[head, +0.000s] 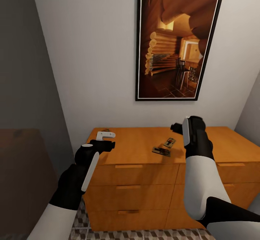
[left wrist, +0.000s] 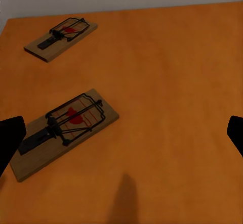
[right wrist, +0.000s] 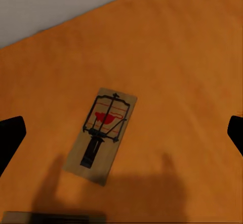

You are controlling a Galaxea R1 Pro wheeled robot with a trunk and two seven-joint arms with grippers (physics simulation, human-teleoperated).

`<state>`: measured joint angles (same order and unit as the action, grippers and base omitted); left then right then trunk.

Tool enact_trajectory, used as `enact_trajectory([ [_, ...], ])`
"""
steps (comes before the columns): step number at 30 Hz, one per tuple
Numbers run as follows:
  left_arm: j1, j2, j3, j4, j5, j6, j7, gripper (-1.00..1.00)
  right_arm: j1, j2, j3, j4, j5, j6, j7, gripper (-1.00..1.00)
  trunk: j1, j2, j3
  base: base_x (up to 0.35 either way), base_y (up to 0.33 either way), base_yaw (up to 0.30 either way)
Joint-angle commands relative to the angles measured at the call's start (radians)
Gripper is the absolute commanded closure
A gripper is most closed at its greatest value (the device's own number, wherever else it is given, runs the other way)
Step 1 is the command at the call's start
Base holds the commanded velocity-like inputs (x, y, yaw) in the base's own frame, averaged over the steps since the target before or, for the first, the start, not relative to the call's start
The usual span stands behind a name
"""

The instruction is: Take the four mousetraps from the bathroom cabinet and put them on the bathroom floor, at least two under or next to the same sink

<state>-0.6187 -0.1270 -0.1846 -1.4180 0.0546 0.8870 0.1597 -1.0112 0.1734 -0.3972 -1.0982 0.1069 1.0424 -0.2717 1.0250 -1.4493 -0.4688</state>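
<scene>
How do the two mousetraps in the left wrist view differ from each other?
The nearer mousetrap lies close to the left hand, by one of its fingertips; the farther mousetrap sits by the cabinet top's back edge, near the wall. The nearer looks bigger, being closer. They lie at slightly different angles. Both are flat tan boards with black wire and a red patch, resting apart, untouched.

both arms are up in front of the trunk, white upper sleeves going into black forearms and wrists. left gripper [head: 107,136] is out ahead at the lower left, black fingers pointing forward. right gripper [head: 177,127] sits a bit higher on the right, forearm nearly vertical. in each wrist cam the black fingertips [left wrist: 10,143] [right wrist: 10,140] sit wide apart at opposite edges, nothing between them.
</scene>
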Motion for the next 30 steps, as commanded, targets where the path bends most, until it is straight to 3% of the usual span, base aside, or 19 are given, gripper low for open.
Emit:
enact_trajectory([
  [1, -0.001, 0.0, -0.001, -0.001, 0.006, 0.004, 0.007, -1.0, -0.001, 0.001, -0.002, 0.008, 0.01, 0.005, 0.006, -1.0, 0.0, -0.001, -0.001, 0.0, 0.0, 0.0],
  [10, -0.001, 0.001, -0.001, 0.0, 0.007, 0.003, 0.008, -1.0, -0.001, 0.001, -0.003, 0.123, 0.01, 0.005, 0.005, -1.0, 0.0, -0.001, -0.001, 0.0, 0.0, 0.0],
  [30, -0.001, 0.001, -0.002, 0.001, 0.009, 0.002, 0.01, -1.0, -0.001, 0.001, -0.003, 0.156, 0.005, 0.005, 0.005, -1.0, 0.0, -0.001, -0.001, 0.0, 0.0, 0.0],
])
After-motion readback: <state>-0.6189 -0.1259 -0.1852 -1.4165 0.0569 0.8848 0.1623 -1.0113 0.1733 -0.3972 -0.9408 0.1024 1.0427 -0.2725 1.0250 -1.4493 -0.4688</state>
